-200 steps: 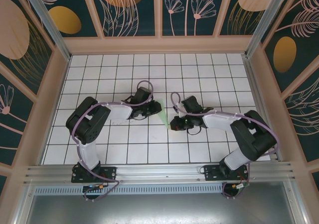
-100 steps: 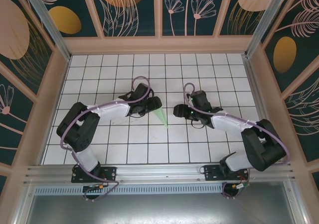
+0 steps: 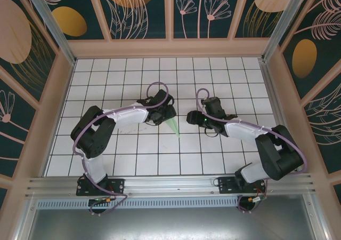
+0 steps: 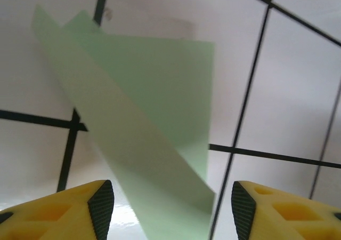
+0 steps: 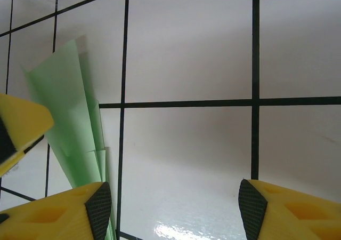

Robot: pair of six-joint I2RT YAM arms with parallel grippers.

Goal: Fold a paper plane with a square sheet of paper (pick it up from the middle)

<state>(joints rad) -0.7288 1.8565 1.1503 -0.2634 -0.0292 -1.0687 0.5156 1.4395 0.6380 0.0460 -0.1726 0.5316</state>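
Note:
The square sheet of paper is folded into a narrow pale green paper plane [image 3: 173, 127] that lies on the white tiles, its tip pointing toward the near edge. My left gripper [image 3: 166, 113] is at its wide back end and stands open. In the left wrist view the paper plane [image 4: 154, 106] runs between the spread fingers of my left gripper [image 4: 171, 210], with one flap standing up and neither pad touching it. My right gripper [image 3: 191, 116] is open just right of the plane. In the right wrist view the paper plane [image 5: 69, 112] lies left of my right gripper [image 5: 175, 208], whose jaws hold nothing.
The white grid table [image 3: 133, 154] is walled by a wooden frame [image 3: 58, 101] on the left, back and right. An aluminium rail [image 3: 170, 184] carrying both arm bases runs along the near edge. A yellow fingertip [image 5: 21, 125] of the left gripper shows in the right wrist view.
Both grippers have opened, and the plane rests on the tiles. The right gripper has moved back and to the right, away from the paper.

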